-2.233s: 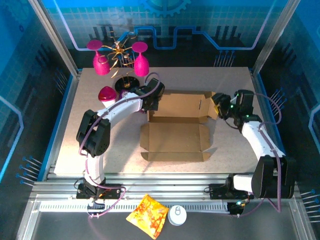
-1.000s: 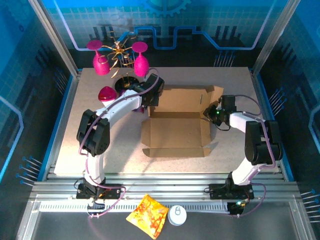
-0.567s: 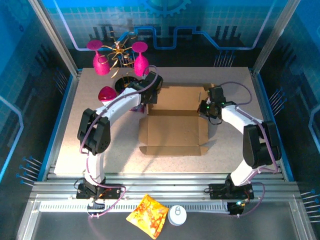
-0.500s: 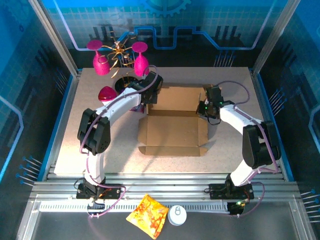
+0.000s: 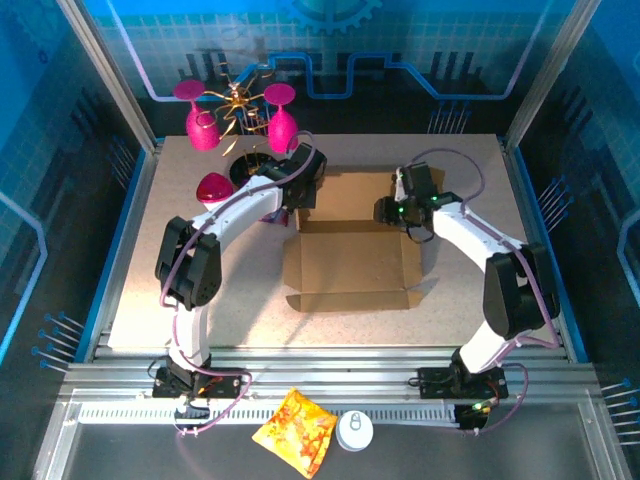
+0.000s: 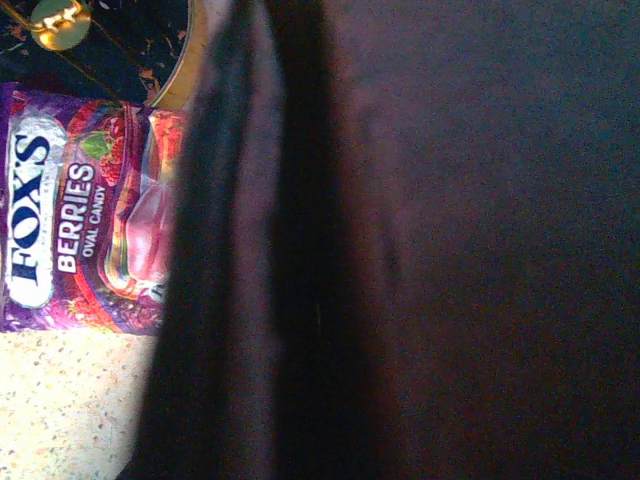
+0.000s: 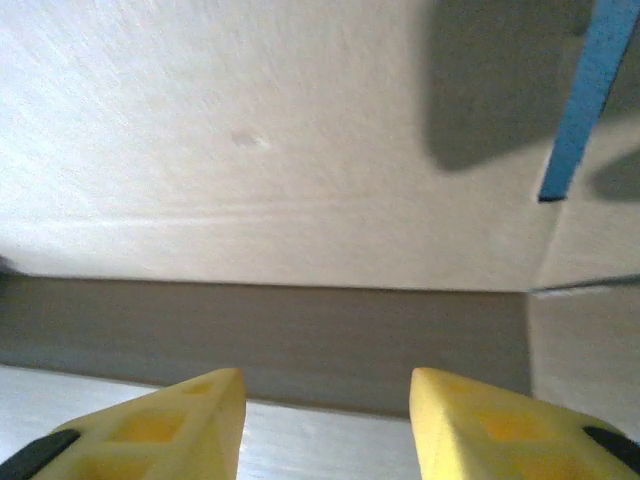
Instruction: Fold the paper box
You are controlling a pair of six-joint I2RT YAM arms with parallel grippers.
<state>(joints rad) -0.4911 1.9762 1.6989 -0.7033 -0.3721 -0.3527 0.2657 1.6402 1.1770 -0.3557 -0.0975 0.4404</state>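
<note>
Paper box [image 5: 350,265]: plain brown corrugated cardboard, unfolded, lying open at mid-table. Base panel flat. Far panel [image 7: 300,150] lifted at its crease. Near flap, with corner tabs, lies flat.

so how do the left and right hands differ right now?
Left hand is shut, at the box's far left corner; right hand is open, nothing between its fingers, near the far right side. Both are at the box's far panel.
</note>
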